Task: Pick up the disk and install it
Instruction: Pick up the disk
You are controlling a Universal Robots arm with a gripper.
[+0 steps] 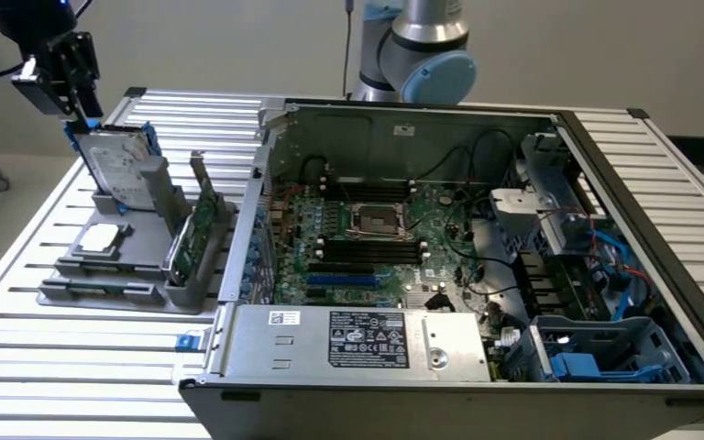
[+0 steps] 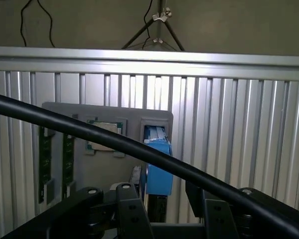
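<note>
Grey plastic forms the holder (image 1: 107, 293) on the slatted table (image 1: 71, 367). In it we see five parts. The disk (image 1: 126, 165) (image 2: 158, 169) stands on edge at the far end. A square silver chip (image 1: 99, 238) (image 2: 105, 134) lies flat in its recess. A green circuit card (image 1: 193, 229) stands upright on the side nearest the open computer case (image 1: 401, 110). The gripper (image 1: 83, 115) (image 2: 162, 199) hovers at the disk's top edge, jaws spread wide on either side of its blue frame, gripping nothing. We see a blue drive cage (image 1: 609, 348) in the case's near corner.
</note>
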